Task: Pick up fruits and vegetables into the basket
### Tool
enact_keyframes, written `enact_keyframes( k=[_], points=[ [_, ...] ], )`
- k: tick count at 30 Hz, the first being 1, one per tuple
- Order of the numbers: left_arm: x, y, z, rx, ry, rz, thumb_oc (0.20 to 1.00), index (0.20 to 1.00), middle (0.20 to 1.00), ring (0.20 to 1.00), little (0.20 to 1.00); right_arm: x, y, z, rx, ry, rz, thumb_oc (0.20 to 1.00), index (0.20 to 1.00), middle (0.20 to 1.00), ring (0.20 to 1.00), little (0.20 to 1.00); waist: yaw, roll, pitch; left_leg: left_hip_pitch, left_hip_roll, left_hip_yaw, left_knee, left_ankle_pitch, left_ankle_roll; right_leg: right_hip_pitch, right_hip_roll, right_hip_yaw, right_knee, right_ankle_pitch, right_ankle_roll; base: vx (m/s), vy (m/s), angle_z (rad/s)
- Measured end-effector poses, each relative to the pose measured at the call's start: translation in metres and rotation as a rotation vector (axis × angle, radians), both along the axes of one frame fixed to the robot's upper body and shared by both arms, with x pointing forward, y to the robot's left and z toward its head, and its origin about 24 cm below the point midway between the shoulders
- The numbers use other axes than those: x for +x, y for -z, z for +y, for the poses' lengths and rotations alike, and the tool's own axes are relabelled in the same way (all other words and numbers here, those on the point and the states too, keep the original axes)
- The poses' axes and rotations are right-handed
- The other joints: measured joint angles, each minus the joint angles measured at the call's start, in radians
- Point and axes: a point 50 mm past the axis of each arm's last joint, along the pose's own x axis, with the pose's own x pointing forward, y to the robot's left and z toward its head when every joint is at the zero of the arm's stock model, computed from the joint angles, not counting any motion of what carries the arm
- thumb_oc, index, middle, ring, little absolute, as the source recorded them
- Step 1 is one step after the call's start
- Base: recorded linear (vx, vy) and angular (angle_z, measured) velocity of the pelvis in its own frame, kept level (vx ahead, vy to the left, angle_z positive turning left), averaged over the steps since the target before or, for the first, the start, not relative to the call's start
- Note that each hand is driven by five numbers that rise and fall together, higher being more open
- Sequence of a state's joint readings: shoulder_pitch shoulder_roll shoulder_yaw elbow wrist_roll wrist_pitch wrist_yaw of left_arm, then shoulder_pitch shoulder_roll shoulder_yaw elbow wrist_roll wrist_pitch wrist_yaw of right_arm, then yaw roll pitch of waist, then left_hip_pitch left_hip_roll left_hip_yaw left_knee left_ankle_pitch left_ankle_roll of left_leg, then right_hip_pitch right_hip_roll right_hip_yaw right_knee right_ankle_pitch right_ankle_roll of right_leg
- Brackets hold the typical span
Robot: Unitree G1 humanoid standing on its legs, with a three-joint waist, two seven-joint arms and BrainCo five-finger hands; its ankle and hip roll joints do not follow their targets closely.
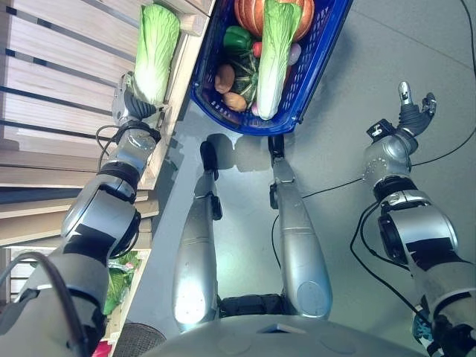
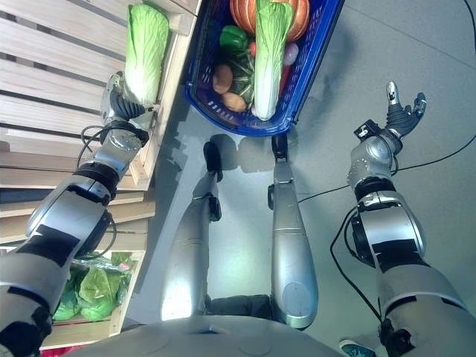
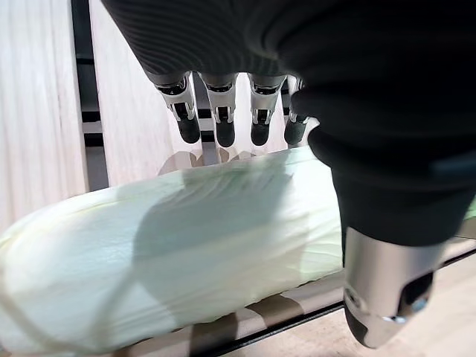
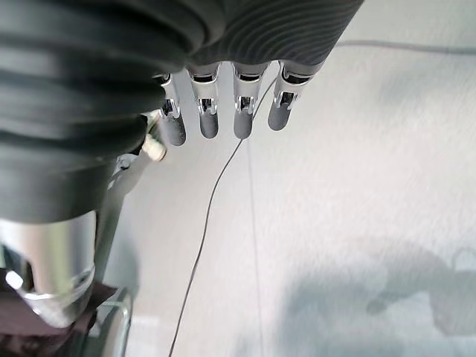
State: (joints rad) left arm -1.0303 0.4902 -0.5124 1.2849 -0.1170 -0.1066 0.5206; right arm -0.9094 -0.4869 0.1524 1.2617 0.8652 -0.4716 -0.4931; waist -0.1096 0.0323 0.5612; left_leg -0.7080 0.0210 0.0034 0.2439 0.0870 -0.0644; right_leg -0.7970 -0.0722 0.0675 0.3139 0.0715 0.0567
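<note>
One cabbage [image 1: 156,50] lies on the wooden shelf [image 1: 52,89], just left of the basket [image 1: 321,59], with its long side across the slats. The left hand [image 1: 132,106] is at its lower end; its fingers [image 3: 223,126] are straight beside the cabbage and the thumb is on the near side, not yet closed around it, so I judge a grasp is being prepared. Inside the basket are already a second cabbage [image 1: 275,56], a pumpkin [image 1: 253,16], a green pepper [image 1: 238,37] and other small pieces. Only the shelf edge stands between cabbage and basket. Right of the basket, the right hand [image 1: 410,111] hangs over the floor [image 1: 372,44], fingers relaxed, holding nothing.
</note>
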Motion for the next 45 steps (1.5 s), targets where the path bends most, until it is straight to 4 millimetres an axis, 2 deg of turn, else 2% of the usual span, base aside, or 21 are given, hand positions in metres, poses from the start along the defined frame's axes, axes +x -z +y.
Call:
enact_keyframes(
  k=[7, 15, 16, 17, 18, 24, 38, 39, 40, 41, 45],
  points=[
    [0.000, 0.002, 0.005, -0.012, -0.023, 0.049, 1.000, 1.000, 1.000, 1.000, 1.000, -0.006, 0.016, -0.005, 0.019, 0.007, 0.094, 1.000, 1.000, 1.000, 1.000, 1.000, -0.002, -0.010, -0.001, -0.009, 0.009, 0.008, 0.015, -0.011, -0.001, -0.001, 0.008, 0.004, -0.009, 0.000, 0.000, -0.01, -0.004, -0.04],
    [0.000, 0.000, 0.011, -0.012, -0.038, 0.082, 1.000, 1.000, 1.000, 1.000, 1.000, -0.004, 0.014, -0.005, 0.014, -0.008, 0.088, 1.000, 1.000, 1.000, 1.000, 1.000, -0.005, -0.011, -0.001, -0.026, 0.016, 0.007, 0.029, -0.017, -0.005, -0.008, 0.016, 0.004, -0.017, 0.008, -0.004, 0.00, -0.002, -0.02],
    [0.000, 0.000, 0.011, -0.015, -0.031, 0.090, 0.887, 0.887, 0.887, 0.887, 0.887, -0.004, 0.013, -0.005, 0.014, -0.009, 0.087, 1.000, 1.000, 1.000, 1.000, 1.000, -0.004, -0.011, -0.001, -0.026, 0.016, 0.007, 0.029, -0.017, -0.005, -0.008, 0.015, 0.004, -0.017, 0.008, -0.004, 0.00, 0.000, 0.00],
    [0.000, 0.000, 0.011, -0.020, -0.026, 0.093, 0.228, 0.228, 0.228, 0.228, 0.228, -0.004, 0.013, -0.005, 0.014, -0.009, 0.086, 1.000, 1.000, 1.000, 1.000, 1.000, -0.004, -0.011, -0.001, -0.026, 0.016, 0.007, 0.030, -0.017, -0.005, -0.008, 0.015, 0.004, -0.017, 0.008, -0.004, 0.00, 0.000, 0.00],
    [0.000, -0.001, 0.012, -0.026, -0.023, 0.094, 0.200, 0.200, 0.200, 0.200, 0.200, -0.003, 0.013, -0.005, 0.014, -0.010, 0.084, 1.000, 1.000, 1.000, 1.000, 1.000, -0.004, -0.012, -0.002, -0.027, 0.016, 0.007, 0.030, -0.017, -0.005, -0.008, 0.015, 0.004, -0.017, 0.008, -0.004, 0.00, 0.000, 0.00],
    [0.002, -0.011, 0.019, -0.059, -0.002, 0.115, 0.200, 0.200, 0.200, 0.200, 0.200, -0.002, 0.011, -0.004, 0.012, -0.017, 0.079, 1.000, 1.000, 1.000, 1.000, 1.000, -0.004, -0.013, -0.002, -0.034, 0.016, 0.006, 0.033, -0.018, -0.004, -0.014, 0.015, 0.003, -0.017, 0.010, -0.002, 0.00, 0.000, 0.00],
    [0.002, -0.014, 0.023, -0.059, 0.010, 0.123, 0.200, 0.200, 0.200, 0.200, 0.200, 0.000, 0.008, -0.003, 0.008, -0.032, 0.067, 1.000, 1.000, 1.000, 1.000, 1.000, -0.004, -0.016, -0.004, -0.036, 0.016, 0.005, 0.034, -0.018, -0.004, -0.016, 0.015, 0.003, -0.017, 0.010, -0.002, 0.00, 0.000, 0.00],
    [0.002, -0.014, 0.023, -0.059, 0.010, 0.123, 0.316, 0.316, 0.316, 0.316, 0.316, 0.000, 0.008, -0.003, 0.008, -0.032, 0.068, 1.000, 1.000, 1.000, 1.000, 1.000, -0.004, -0.017, -0.005, -0.036, 0.016, 0.005, 0.034, -0.018, -0.004, -0.016, 0.015, 0.003, -0.017, 0.010, -0.001, 0.00, 0.000, 0.00],
    [0.002, -0.014, 0.023, -0.058, 0.010, 0.123, 0.705, 0.705, 0.705, 0.705, 0.705, 0.000, 0.008, -0.003, 0.008, -0.031, 0.067, 1.000, 1.000, 1.000, 1.000, 1.000, -0.004, -0.018, -0.005, -0.036, 0.016, 0.005, 0.034, -0.018, -0.004, -0.016, 0.015, 0.003, -0.017, 0.009, -0.001, 0.00, 0.000, 0.00],
    [0.002, -0.014, 0.023, -0.058, 0.009, 0.122, 1.000, 1.000, 1.000, 1.000, 1.000, 0.000, 0.008, -0.003, 0.008, -0.031, 0.067, 1.000, 1.000, 1.000, 1.000, 1.000, -0.004, -0.019, -0.006, -0.037, 0.016, 0.005, 0.034, -0.018, -0.004, -0.016, 0.015, 0.003, -0.017, 0.008, 0.001, 0.00, 0.000, 0.00],
    [0.002, -0.010, 0.022, -0.073, 0.014, 0.141, 1.000, 1.000, 1.000, 1.000, 1.000, 0.000, 0.007, -0.003, 0.008, -0.032, 0.066, 1.000, 1.000, 1.000, 1.000, 1.000, -0.004, -0.028, -0.006, -0.041, 0.016, 0.005, 0.034, -0.018, -0.005, -0.021, 0.015, 0.003, -0.018, 0.009, -0.001, 0.00, 0.000, 0.00]
  ],
)
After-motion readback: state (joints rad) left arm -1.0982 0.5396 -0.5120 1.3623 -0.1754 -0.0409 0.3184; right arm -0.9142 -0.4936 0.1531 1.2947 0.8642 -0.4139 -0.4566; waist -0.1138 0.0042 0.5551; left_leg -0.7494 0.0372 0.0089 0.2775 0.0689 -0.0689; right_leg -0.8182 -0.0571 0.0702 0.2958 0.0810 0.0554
